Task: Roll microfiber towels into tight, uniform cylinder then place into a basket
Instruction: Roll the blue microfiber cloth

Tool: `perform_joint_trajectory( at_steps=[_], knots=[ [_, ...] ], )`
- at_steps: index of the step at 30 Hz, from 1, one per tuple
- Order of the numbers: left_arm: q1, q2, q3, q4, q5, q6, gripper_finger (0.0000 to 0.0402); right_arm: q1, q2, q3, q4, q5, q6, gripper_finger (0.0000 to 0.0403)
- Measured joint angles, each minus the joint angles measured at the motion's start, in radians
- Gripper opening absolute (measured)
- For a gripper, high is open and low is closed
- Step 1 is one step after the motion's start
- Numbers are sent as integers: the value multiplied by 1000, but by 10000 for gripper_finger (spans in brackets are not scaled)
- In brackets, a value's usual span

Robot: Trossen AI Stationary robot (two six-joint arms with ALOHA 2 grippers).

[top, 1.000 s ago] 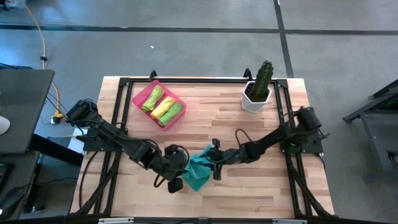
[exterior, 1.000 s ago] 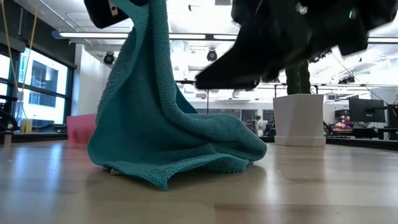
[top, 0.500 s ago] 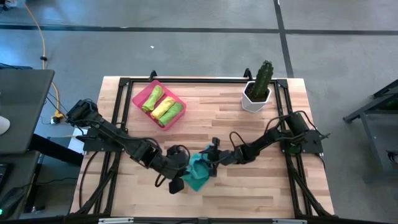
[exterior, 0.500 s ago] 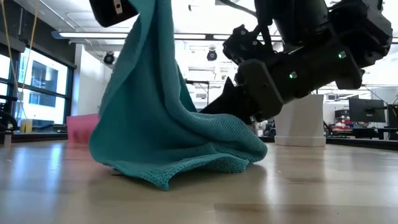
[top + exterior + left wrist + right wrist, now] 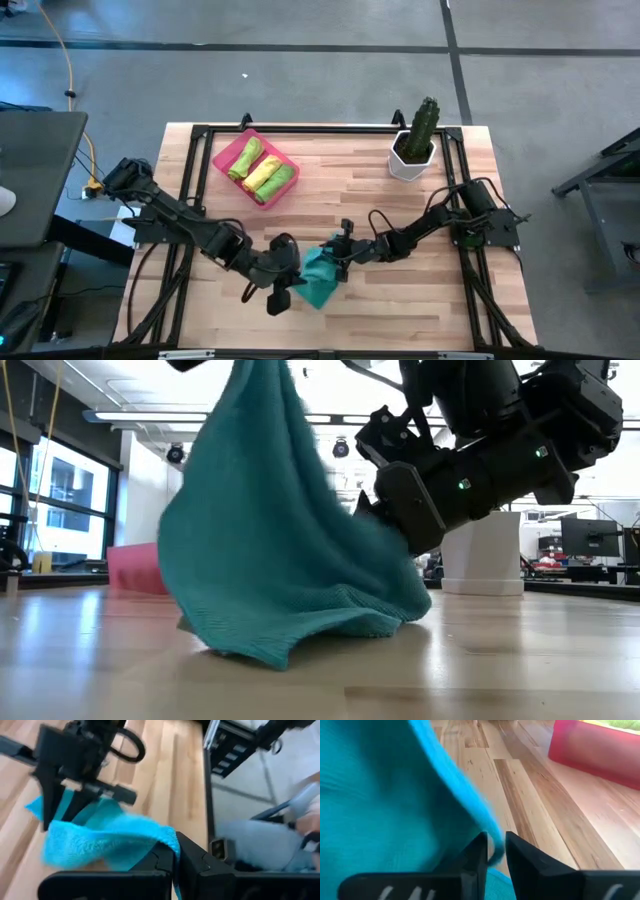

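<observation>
Now the right gripper [image 5: 334, 262] has been closed onto the teal towel's [image 5: 318, 278] far edge, the left gripper [image 5: 287, 291] being already clamped on its near corner, so spreading for rolling appears possible.

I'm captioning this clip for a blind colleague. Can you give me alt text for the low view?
A teal towel hangs from above and drapes onto the wooden table, while the right gripper pinches its edge from the right. Behind stand a pink basket and a white pot.
</observation>
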Motion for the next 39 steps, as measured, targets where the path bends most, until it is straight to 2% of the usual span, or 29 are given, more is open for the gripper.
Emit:
perform_joint_trajectory(
  at_steps=[7, 11, 16, 22, 29, 37, 39],
  knots=[
    [-33, -36, -3, -21, -31, 16, 0, 0, 0, 0, 8, 0, 1, 50],
    [-56, -36, -1, -31, -15, 15, 0, 0, 0, 0, 26, -5, 0, 67],
    [-79, -32, -2, -51, 6, 5, 0, 0, 0, 1, 48, -82, 25, 92],
    [-86, -26, -2, -96, 13, 2, 0, 0, 0, 1, 48, -108, 84, 95],
    [-87, 31, -2, -183, 118, -94, 0, 47, 0, 1, 45, -108, 97, 119],
    [-83, 123, -2, -177, 274, -96, 0, 68, 2, 1, 20, -109, 86, 152],
    [-89, 141, -2, -173, 286, -85, 0, 67, 14, 2, 8, -111, 102, 153]
  ],
)
